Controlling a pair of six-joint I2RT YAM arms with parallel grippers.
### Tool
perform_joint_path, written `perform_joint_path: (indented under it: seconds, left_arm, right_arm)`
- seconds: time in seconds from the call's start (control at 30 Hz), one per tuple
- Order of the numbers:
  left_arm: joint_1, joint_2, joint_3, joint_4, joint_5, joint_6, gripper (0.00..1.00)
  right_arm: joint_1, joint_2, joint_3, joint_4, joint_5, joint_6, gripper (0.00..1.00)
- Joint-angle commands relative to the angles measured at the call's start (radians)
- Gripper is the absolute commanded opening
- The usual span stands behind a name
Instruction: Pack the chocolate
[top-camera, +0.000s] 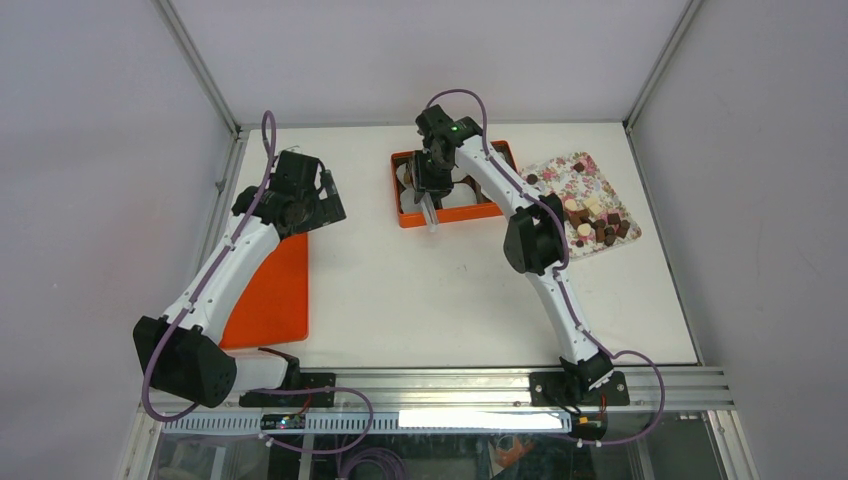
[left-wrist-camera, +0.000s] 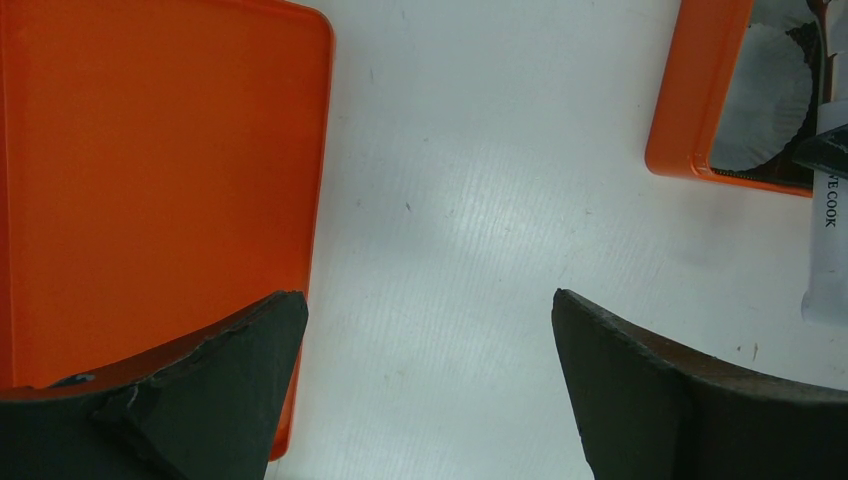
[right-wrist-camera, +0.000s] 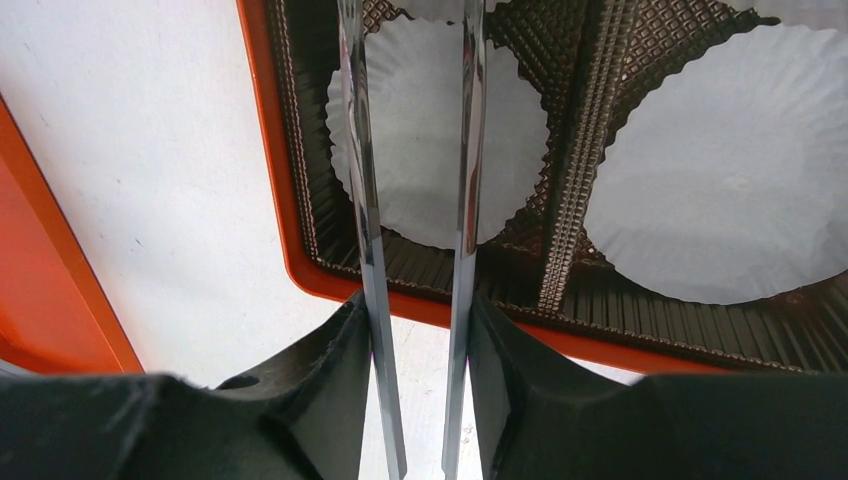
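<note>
All the chocolate (top-camera: 597, 226) I can see lies on the tray (top-camera: 573, 171), none in the box's (right-wrist-camera: 292, 200) visible cups (right-wrist-camera: 420, 150), my right gripper (right-wrist-camera: 415, 322) clasping tongs (right-wrist-camera: 362, 200) above them, my left gripper (left-wrist-camera: 430, 312) wide and empty.

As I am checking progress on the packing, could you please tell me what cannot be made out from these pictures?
- Tips of the tongs: cut off by the top edge in the right wrist view, covered by the right gripper from above; any load unseen.
- The chocolate on the floral tray: too small in the top view to count.
- The white printed label: cut by the left wrist view's right edge.
</note>
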Motion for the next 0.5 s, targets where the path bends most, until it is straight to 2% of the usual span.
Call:
perform_joint_path:
  seconds: [0.0,0.23,0.47]
  left_arm:
    - [0.01,-0.038,0.005,0.003,0.007,-0.009,0.99]
    - [0.011,-0.043,0.01,0.0,0.008,-0.009,0.99]
    - [0.01,-0.043,0.017,0.0,0.018,-0.012,0.99]
  right_arm:
    - [0.006,-0.017,0.05,0.041,-0.015,0.007,0.39]
    - [0.006,-0.08,0.042,0.041,-0.001,-0.007,0.39]
    - [-0.011,-0.268,-0.043,0.052,0.036,-0.054,0.36]
